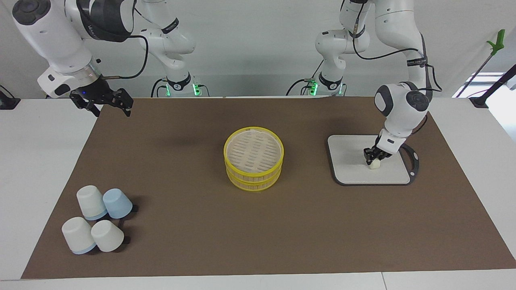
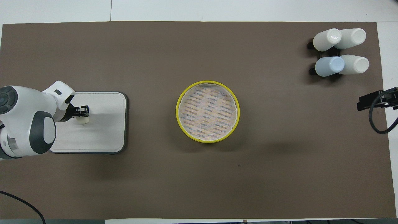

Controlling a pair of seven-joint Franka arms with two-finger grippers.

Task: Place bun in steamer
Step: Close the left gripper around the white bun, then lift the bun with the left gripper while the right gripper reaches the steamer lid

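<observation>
Left gripper (image 1: 376,158) jaws clasp the bun (image 1: 375,163) on the board (image 1: 354,169); right gripper (image 1: 109,102) waits, jaws wide

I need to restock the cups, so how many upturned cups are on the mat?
4, clustered toward the right arm's end of the table: three white cups and one blue cup, the first white and the blue nearer the robots. None looks hidden.

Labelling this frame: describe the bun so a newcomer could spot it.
Find the grey-rimmed board toward the left arm's end of the brown mat. On it, at the left gripper tips, is the bun: a small cream lump, the board's only item.
</observation>
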